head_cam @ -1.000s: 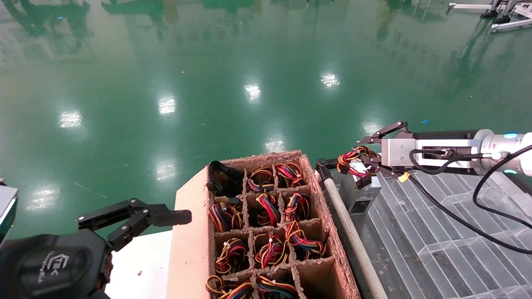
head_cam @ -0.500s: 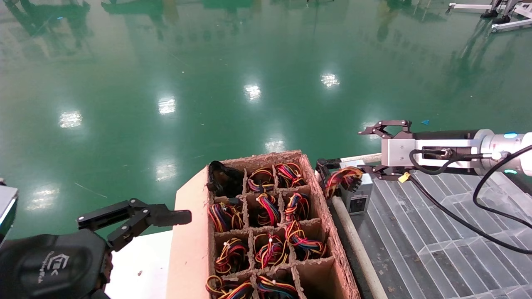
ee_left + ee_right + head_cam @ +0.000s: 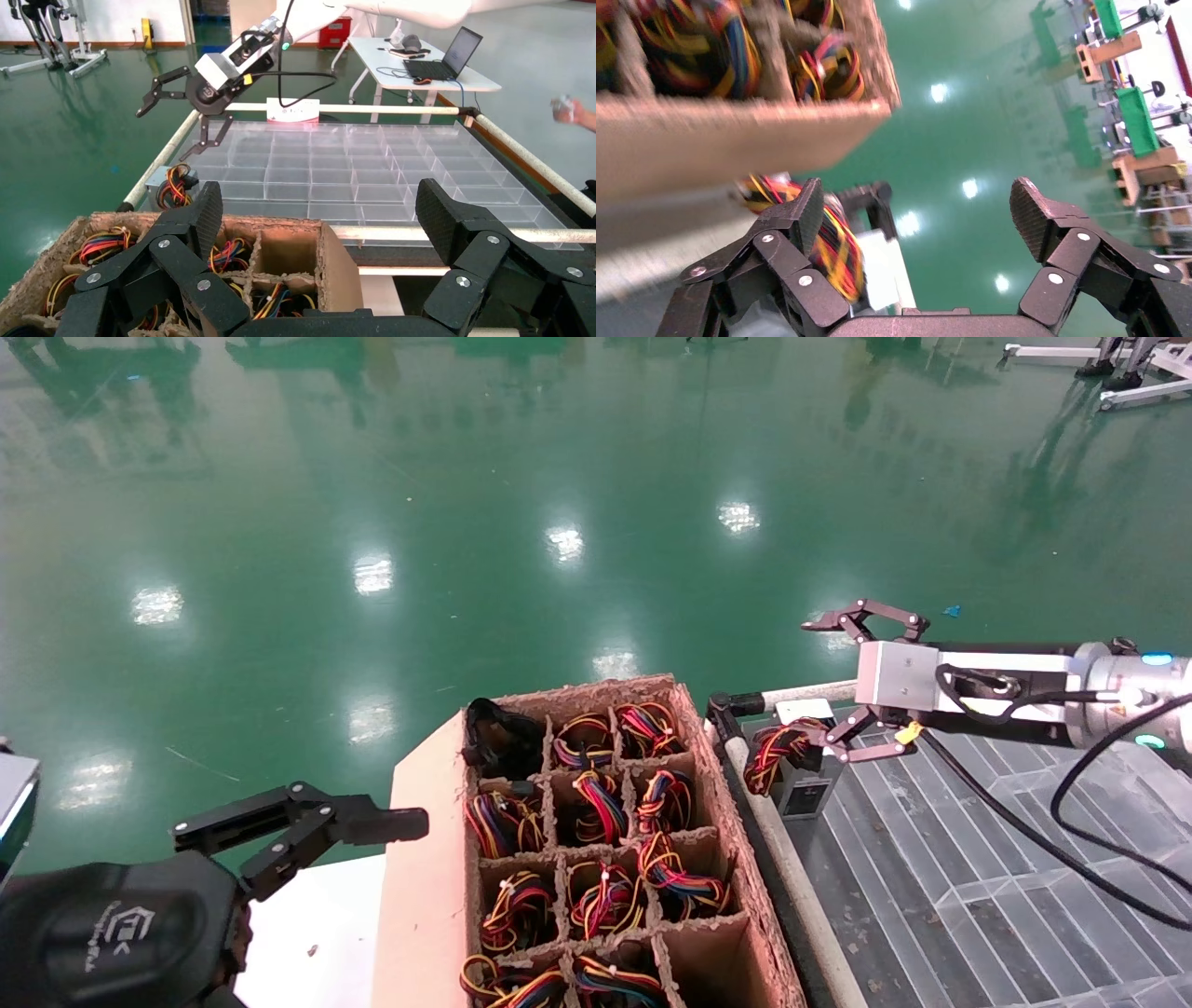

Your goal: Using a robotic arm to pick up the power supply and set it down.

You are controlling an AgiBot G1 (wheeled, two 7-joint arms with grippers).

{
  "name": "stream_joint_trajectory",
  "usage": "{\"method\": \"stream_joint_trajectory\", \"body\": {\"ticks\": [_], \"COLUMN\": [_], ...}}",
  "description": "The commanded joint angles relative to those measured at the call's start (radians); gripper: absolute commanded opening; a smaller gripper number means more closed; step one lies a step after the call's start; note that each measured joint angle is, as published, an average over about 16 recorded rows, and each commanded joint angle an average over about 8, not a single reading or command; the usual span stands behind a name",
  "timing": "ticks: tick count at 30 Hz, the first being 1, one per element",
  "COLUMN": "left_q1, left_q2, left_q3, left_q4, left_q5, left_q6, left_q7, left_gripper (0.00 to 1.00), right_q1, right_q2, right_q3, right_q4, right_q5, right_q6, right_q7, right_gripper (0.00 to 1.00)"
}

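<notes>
The small grey metal power supply (image 3: pixel 803 782), with its coloured wire bundle, is sitting just beside the brown cardboard grid tray (image 3: pixel 424 859). The right gripper (image 3: pixel 843 677) is hovering above it with wide fingers, so the set-down seems done. The left gripper (image 3: pixel 372 836) is waiting beside the tray, fingers spread.

What we cannot make out

In the head view we see the power supply (image 3: pixel 803 782) only in part: its wire bundle and the lower finger of the right gripper (image 3: pixel 832 677) cover its top, and its dark label is too small for us to read. The cardboard tray (image 3: pixel 438 859) runs off the lower edge, so we cannot count its nearest compartments, and its far left cell holds a dark shape we cannot identify. The left gripper (image 3: pixel 372 823) is cut off at the corner, its housing mostly out of frame. In the right wrist view the tray and wires are blurred, and we cannot tell whether the finger touches the bundle.
</notes>
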Motion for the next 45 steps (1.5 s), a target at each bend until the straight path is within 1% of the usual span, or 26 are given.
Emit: {"method": "stream_joint_trajectory", "body": {"ticks": [1, 42, 45], "left_q1": [0.000, 0.000, 0.000], "left_q2": [0.000, 0.000, 0.000], "left_q3": [0.000, 0.001, 0.001], "left_q4": [0.000, 0.000, 0.000], "left_q5": [0.000, -0.001, -0.001], "left_q6": [0.000, 0.000, 0.000], "left_q7": [0.000, 0.001, 0.001], "left_gripper": [1.00, 1.00, 1.00], "right_q1": [-0.022, -0.497, -0.514], "right_q2": [0.011, 0.252, 0.261], "right_q3": [0.007, 0.154, 0.160], "right_q4": [0.030, 0.680, 0.703], "right_q5": [0.028, 0.629, 0.651], "right_q6": [-0.010, -0.231, -0.239], "right_q7": [0.033, 0.741, 0.767], "right_gripper": [1.00, 1.00, 1.00]}}
